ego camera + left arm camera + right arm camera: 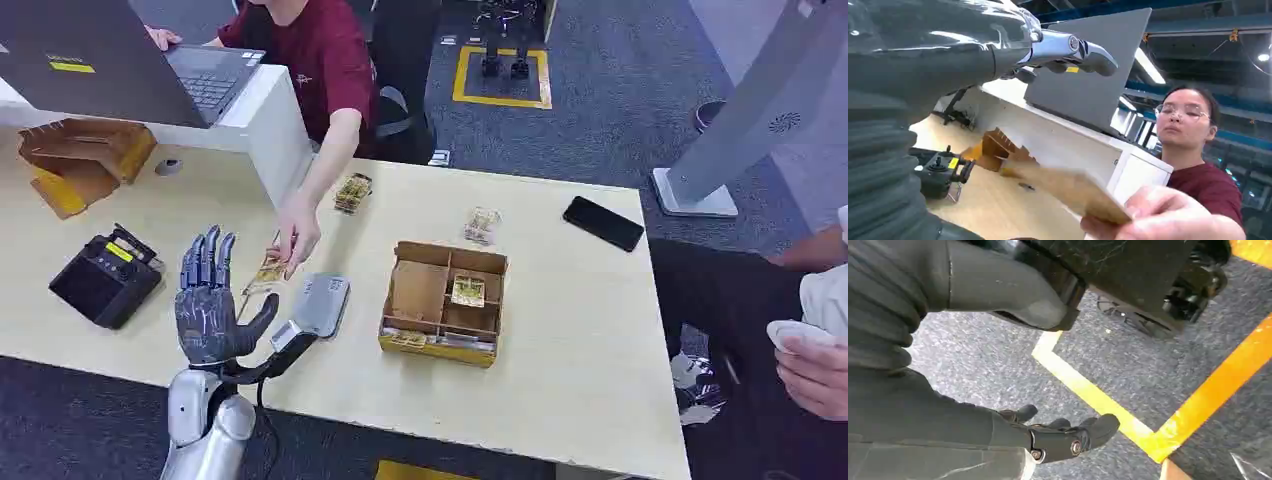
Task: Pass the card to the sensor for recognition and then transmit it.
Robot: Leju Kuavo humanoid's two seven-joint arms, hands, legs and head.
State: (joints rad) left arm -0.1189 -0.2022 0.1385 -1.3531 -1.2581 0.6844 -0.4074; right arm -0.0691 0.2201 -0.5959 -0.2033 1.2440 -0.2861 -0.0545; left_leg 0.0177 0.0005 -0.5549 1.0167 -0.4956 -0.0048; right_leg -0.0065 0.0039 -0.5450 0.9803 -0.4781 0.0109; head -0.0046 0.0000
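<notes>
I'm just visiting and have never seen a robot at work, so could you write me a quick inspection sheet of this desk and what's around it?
Surface: pale wooden table, with a white raised counter at its far left.
Job's things: card held by a person's hand; grey sensor on the table beside it.
Clutter: cardboard tray with cards, two card packs, black phone, black device, laptop.
Hands: left hand raised, fingers apart, holding nothing; right hand hanging over the floor, empty.
Cables: dark cable running from the left wrist's camera mount down past the table's near edge.
Surroundings: grey carpet with yellow tape; a second person at the right.
</notes>
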